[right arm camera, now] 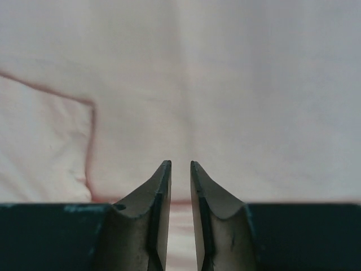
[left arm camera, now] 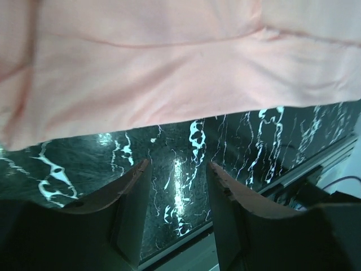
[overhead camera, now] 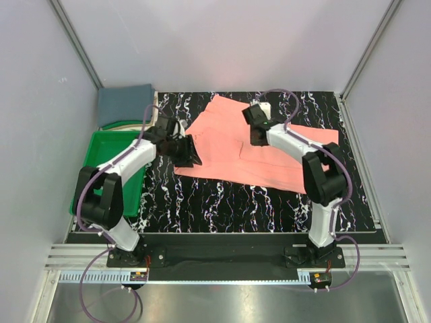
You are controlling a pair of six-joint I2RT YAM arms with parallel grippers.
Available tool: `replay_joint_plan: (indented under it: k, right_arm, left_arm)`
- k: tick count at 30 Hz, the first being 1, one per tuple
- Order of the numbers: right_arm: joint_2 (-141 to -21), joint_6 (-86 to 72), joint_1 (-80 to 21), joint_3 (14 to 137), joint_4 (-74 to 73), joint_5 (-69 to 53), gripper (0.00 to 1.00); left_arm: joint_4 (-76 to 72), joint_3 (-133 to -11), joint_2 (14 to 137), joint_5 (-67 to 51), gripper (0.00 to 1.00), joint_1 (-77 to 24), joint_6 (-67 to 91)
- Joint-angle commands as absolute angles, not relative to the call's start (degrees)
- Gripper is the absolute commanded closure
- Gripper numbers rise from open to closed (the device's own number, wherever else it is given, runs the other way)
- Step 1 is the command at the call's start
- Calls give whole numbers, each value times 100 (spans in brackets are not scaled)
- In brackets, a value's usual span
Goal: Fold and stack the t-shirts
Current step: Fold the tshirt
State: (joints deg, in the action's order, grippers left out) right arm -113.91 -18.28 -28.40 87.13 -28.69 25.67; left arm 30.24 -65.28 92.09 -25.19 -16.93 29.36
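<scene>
The salmon-pink t-shirt [overhead camera: 222, 148] lies spread flat on the black marbled mat [overhead camera: 222, 202]. The slate blue-grey t-shirt [overhead camera: 124, 104] lies folded at the back left corner. My left gripper [overhead camera: 188, 153] is open and empty at the pink shirt's left edge. In the left wrist view [left arm camera: 177, 164] it hovers over bare mat, just short of the shirt's hem [left arm camera: 169, 68]. My right gripper [overhead camera: 254, 136] is over the middle of the pink shirt. In the right wrist view [right arm camera: 180, 164] its jaws stand closed to a thin slit, holding nothing, above the cloth [right arm camera: 225, 84].
A green plastic tray [overhead camera: 101, 145] sits at the left, under the left arm. A cream edge [overhead camera: 124, 124] shows below the blue-grey shirt. Grey walls close in the back and sides. The mat's front strip lies bare near the arm bases.
</scene>
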Motion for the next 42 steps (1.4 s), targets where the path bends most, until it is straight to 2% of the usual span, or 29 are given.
replay_joint_plan:
  k: [1, 5, 13, 20, 25, 28, 32, 37, 42]
  right_arm:
    - [-10689, -2609, -2690, 8079, -3173, 1953, 74]
    - [-10126, -2909, -2331, 7402, -3147, 1380, 74]
    - [-9932, -3138, -1626, 6417, -3120, 826, 75]
    - [-9712, -3278, -1327, 6021, -3322, 1134, 75]
    - [-9510, -3269, -1283, 5968, -3436, 1230, 74]
    - [-9256, -3305, -1274, 6082, -3603, 1195, 73]
    - [-8965, -3515, -1274, 6240, -3674, 854, 71]
    - [-9271, -3806, -1196, 6258, -3402, 308, 71]
    - [-9685, -3516, -37, 6161, -3208, -683, 73]
  left_arm:
    - [2936, -6767, 9526, -1811, 53, -1898, 3233]
    - [2909, -6864, 10079, -1530, 55, -1907, 3489]
    - [3120, -6979, 10845, -353, 57, -1872, 3744]
    - [3251, -6223, 10565, 474, 58, -1863, 3902]
    - [3349, -5950, 9539, 220, 57, -1784, 3973]
    - [3357, -6282, 9133, -156, 53, -1793, 3781]
    - [3445, -6907, 9333, -868, 52, -1793, 3437]
    - [3454, -7189, 10088, -1037, 53, -1793, 3313]
    - [3366, -6953, 10301, -1134, 52, -1811, 3410]
